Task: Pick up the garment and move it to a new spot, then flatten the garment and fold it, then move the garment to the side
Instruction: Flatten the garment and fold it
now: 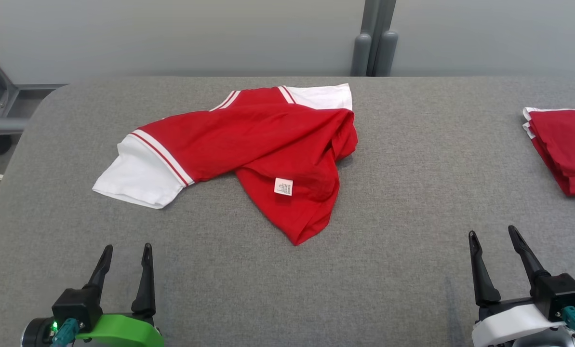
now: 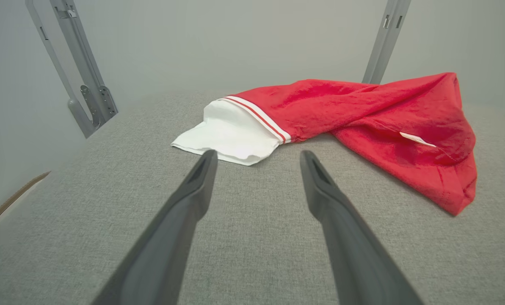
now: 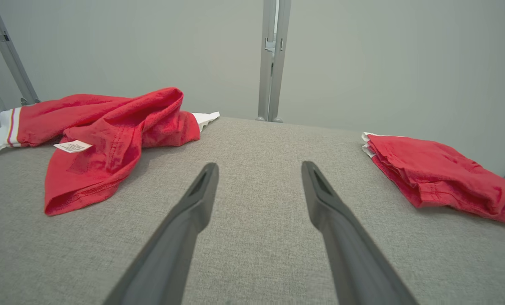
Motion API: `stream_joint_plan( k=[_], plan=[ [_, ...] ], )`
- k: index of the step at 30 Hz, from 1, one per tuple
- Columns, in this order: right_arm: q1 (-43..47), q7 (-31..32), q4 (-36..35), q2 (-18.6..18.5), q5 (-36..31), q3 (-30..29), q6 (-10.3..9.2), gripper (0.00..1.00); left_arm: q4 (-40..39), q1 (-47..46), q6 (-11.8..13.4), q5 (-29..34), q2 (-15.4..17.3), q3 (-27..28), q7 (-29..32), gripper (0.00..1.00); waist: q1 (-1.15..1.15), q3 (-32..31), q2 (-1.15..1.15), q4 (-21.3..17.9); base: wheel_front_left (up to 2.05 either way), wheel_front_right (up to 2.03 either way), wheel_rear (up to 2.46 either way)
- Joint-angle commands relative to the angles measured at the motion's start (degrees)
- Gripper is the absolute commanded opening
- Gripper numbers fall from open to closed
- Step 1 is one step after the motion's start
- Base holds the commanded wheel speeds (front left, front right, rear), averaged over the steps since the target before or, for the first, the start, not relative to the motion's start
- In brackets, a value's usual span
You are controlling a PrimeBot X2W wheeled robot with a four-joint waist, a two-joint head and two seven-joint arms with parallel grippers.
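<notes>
While the left gripper [image 1: 127, 247] and right gripper [image 1: 492, 232] stand spread and empty, the red garment [image 1: 268, 140] lies crumpled on the table [image 1: 388, 250], well apart from both. Expect light, limp cloth that sags when lifted; pinch the white sleeve [image 1: 133, 178] and the hem corner [image 1: 299, 236].

- The folded red garment [image 1: 564, 149] at the table's [image 1: 412, 270] right edge is cut off by the head view's right side.
- The care label [image 1: 283, 186] on the crumpled red-and-white shirt [image 1: 248, 144] has print too small to read.
- The shirt's far sleeve [image 1: 323, 96] is partly hidden under red folds.
</notes>
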Motion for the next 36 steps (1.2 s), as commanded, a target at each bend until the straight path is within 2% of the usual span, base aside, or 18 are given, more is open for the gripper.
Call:
stream_joint_plan(
  k=[1,15,36],
  plan=[
    [0.26,-0.18,0.14,0.19,-0.53,-0.35,-0.06,1.00,0.30,-1.38,-0.53,0.68,-0.01,0.27,-0.17,1.00,0.00,0.25,0.00,-0.56,0.00,0.00,0.00],
    [-0.35,-0.18,0.67,1.36,-0.36,-0.63,-0.06,1.00,3.58,-2.94,-3.97,3.47,-2.01,2.92,-0.17,1.00,0.00,0.41,0.00,-4.18,0.00,0.00,0.00],
    [0.85,-0.18,0.61,1.51,-0.07,0.06,-0.06,1.00,4.95,-2.29,-6.04,6.04,-3.91,5.22,-0.18,1.00,0.00,-1.69,0.00,-2.98,0.00,0.00,0.00]
  ],
)
